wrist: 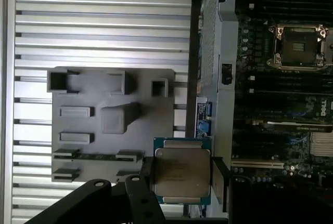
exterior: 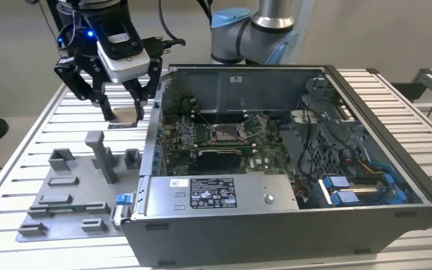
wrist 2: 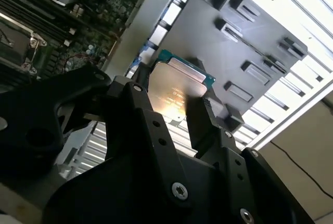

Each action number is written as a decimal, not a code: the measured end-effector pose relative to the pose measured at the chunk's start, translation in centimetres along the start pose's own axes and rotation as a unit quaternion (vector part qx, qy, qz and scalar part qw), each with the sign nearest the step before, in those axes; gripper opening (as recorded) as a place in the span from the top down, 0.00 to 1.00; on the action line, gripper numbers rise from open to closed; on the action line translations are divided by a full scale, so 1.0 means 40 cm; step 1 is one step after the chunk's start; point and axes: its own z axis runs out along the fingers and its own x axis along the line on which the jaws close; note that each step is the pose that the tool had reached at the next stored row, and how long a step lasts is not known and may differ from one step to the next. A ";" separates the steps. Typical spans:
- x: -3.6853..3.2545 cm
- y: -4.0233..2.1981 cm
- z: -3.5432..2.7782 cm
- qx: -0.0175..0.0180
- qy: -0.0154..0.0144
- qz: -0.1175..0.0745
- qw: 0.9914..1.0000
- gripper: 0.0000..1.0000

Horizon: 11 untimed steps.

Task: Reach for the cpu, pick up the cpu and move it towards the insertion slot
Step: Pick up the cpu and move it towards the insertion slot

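Aloft just outside the case (exterior: 276,230), my gripper (exterior: 124,114) clamped the cpu (wrist: 182,171) by opposite edges: judged light, stiff, fragile-faced; the slot (exterior: 225,133) lay inside the case.

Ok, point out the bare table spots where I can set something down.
Bare slats of the table run along the exterior view's left of the grey fixture plate, and at the exterior view's right beyond the computer case. Crowded: the plate's blocks and the case interior.

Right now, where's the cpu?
The cpu is clamped in the claw, over the table, at the exterior view's left of the computer case.
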 end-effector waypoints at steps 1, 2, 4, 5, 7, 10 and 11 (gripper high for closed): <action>-0.006 0.000 0.000 0.000 0.000 0.000 1.000 1.00; -0.012 0.000 0.000 0.000 0.000 0.000 1.000 1.00; -0.023 0.000 0.000 0.000 0.000 0.000 1.000 1.00; -0.029 -0.001 0.000 0.000 0.000 0.000 1.000 1.00; -0.039 -0.001 0.000 0.000 0.000 0.000 1.000 1.00; -0.055 -0.001 0.000 0.000 0.000 0.000 1.000 1.00; -0.060 -0.001 0.000 0.000 0.000 0.000 1.000 1.00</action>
